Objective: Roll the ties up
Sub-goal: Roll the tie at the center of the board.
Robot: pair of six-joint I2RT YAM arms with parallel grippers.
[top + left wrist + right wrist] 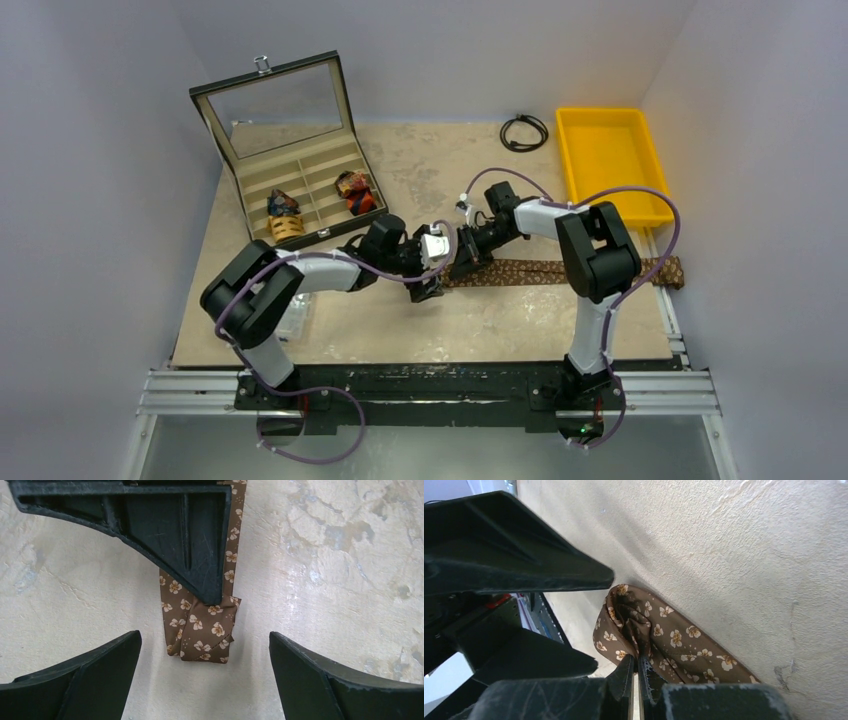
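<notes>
The brown tie, printed with small cream flowers, lies flat across the middle of the table. It runs from the centre out to the right edge, where its far end pokes past the board just in front of the yellow tray. Its left end is folded over on itself into a short, lumpy wad.

Both arms meet at that folded end. The right gripper comes in from the tray side with its two fingers pressed almost together. A pleat of the brown fabric is pinched in the sliver between them, just behind the fold. The left gripper hangs over the same spot from the other side with its fingers spread wide. The wad sits on the table between them, touching neither, so this gripper has hold of nothing. In the left wrist view, one black finger of the right gripper lies along the strip just above the wad.

At the far left stands a display box with its glass lid propped open. A blue and yellow rolled tie sits in its left column, and a red-orange and black rolled tie in its right column. A black cable loop lies at the back beside the tray. A clear plastic packet lies by the left arm's elbow.
</notes>
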